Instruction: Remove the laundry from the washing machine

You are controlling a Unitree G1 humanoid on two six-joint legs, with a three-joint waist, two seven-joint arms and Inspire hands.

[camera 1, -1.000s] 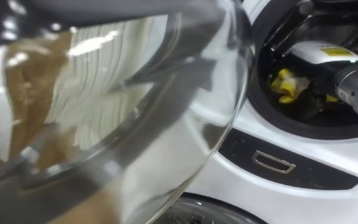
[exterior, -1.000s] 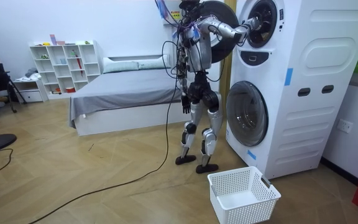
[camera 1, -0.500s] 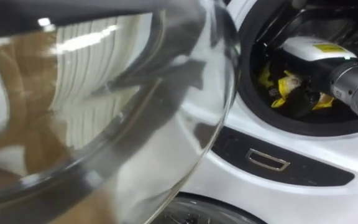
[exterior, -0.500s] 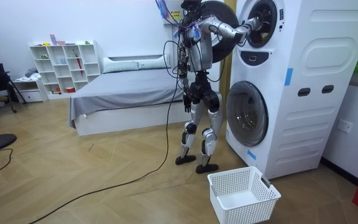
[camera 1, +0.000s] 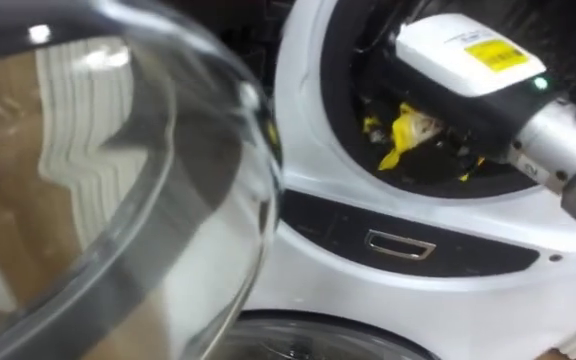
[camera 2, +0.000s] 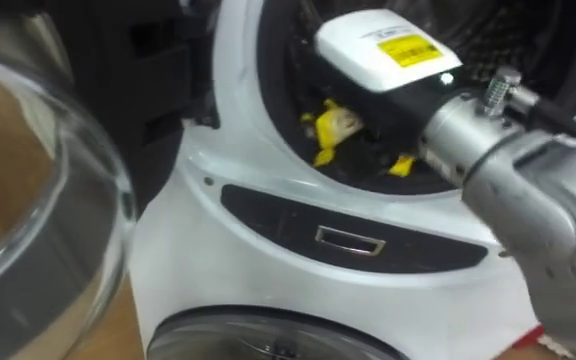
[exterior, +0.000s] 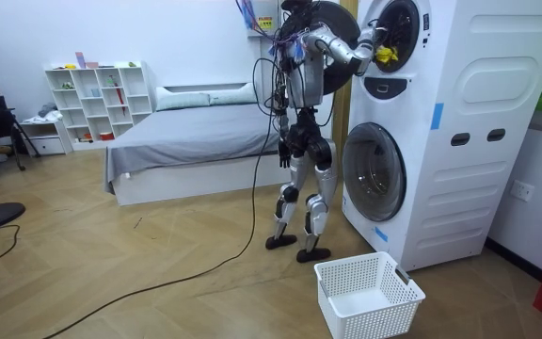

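My right hand, smooth white back plate up, sits in the mouth of the dark upper drum of the glossy white stacked washing machine. Its dark fingers curl down round a crumpled yellow cloth, which bunches out at the hand's 7 o'clock, just inside the rim. The curved round glass door stands open at my 9 o'clock. The left hand hangs by the hip. A white perforated rectangular plastic basket sits on the wooden floor, at the robot's 5 o'clock in the room view.
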